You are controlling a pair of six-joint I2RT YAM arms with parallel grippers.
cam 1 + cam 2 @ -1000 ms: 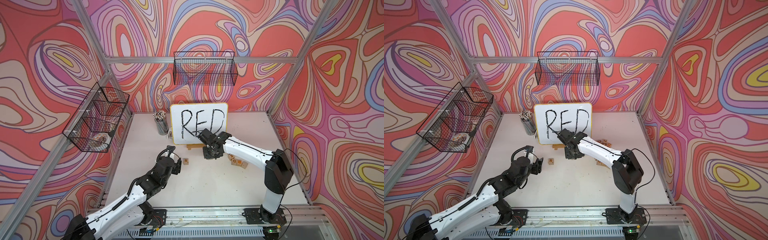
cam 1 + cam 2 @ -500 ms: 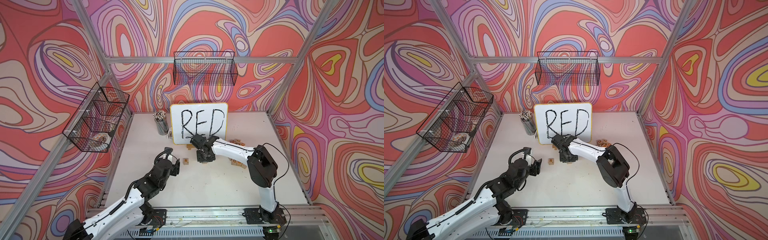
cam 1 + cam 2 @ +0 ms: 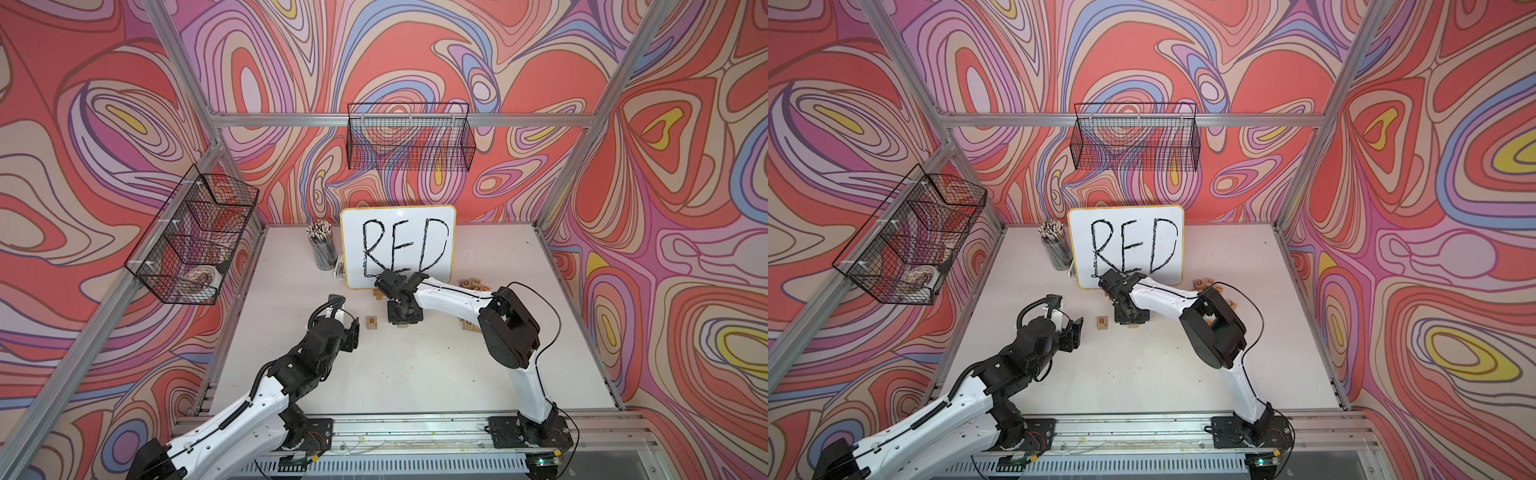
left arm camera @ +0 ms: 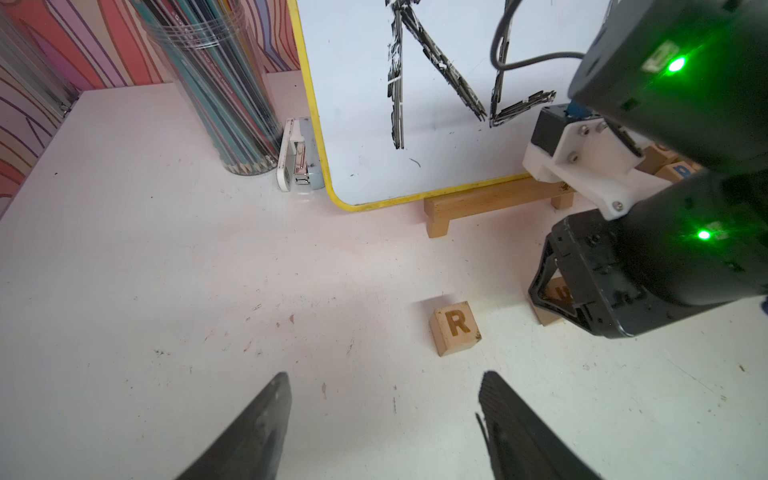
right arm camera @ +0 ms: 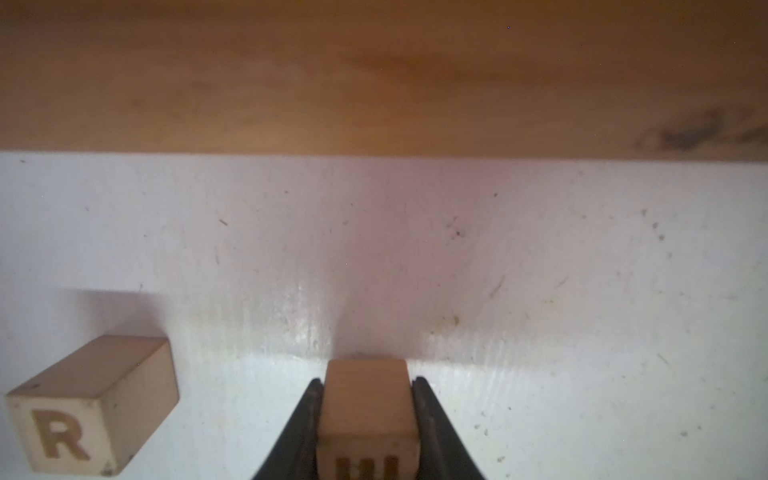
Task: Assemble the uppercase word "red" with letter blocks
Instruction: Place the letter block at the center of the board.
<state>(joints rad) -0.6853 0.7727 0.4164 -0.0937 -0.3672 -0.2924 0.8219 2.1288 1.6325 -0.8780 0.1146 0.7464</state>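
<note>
The right gripper (image 5: 368, 380) was clamped on the E block (image 5: 368, 411), low at the table (image 3: 415, 374) just below centre in both top views; whether the block touched the surface could not be told. The R block (image 3: 372, 322) lay just left of it, apart, letter up. The left gripper (image 4: 384, 382) hung lower left of the R block with its fingers spread and nothing between them.

Behind stood the whiteboard (image 3: 399, 226) on its wooden stand (image 4: 490, 199), with a pencil cup (image 3: 324, 249) and a stapler (image 4: 299, 158) at its left edge. Spare blocks (image 3: 473, 284) lay at the board's lower right, their letters too small to read, so no D could be picked out. The right arm (image 3: 449, 295) crossed the board's bottom edge, covering part of the stand and some spare blocks. The gripper body hid nearly all of the E block from above. Two wire baskets (image 3: 409, 143) hung on the walls, upper centre and left.

A second earlier the right gripper was higher and further right, over the board's lower edge. It had since swung left and down beside the R block, its elbow folding in. The R block had not moved, and the left gripper had barely shifted
</note>
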